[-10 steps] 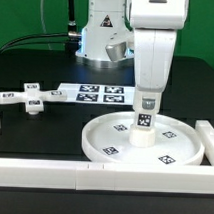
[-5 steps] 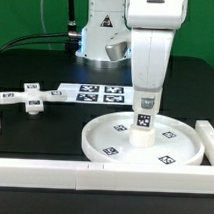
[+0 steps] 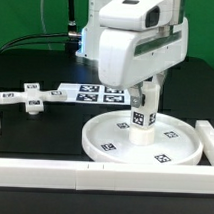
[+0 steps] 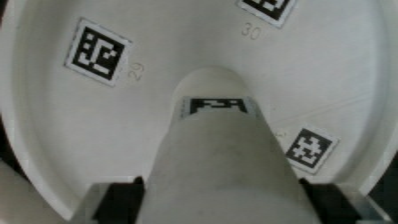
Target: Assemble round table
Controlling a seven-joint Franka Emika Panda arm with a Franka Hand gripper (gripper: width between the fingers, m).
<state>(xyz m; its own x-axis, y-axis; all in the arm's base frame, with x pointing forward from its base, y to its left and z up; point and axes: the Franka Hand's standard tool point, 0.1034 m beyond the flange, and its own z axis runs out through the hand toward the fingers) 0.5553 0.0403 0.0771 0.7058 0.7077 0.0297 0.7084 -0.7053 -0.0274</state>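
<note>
One round disc [image 3: 92, 138] is lying beneath the jaws, and one short leg [image 3: 141, 131] is standing on it, right between them. One cross-shaped foot [image 3: 32, 96] is resting on the tabletop, well apart from the jaws. One marker board [image 3: 96, 92] is carrying four tags. White border blocks [image 3: 43, 173] are edging the tabletop (at least three are showing, their seams being hard to read).

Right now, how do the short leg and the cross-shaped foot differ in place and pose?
The leg stands upright in the round disc, held by the gripper; the foot lies flat on the table, untouched. The leg is a cylinder; the foot is a cross. Both are white with tags.
</note>
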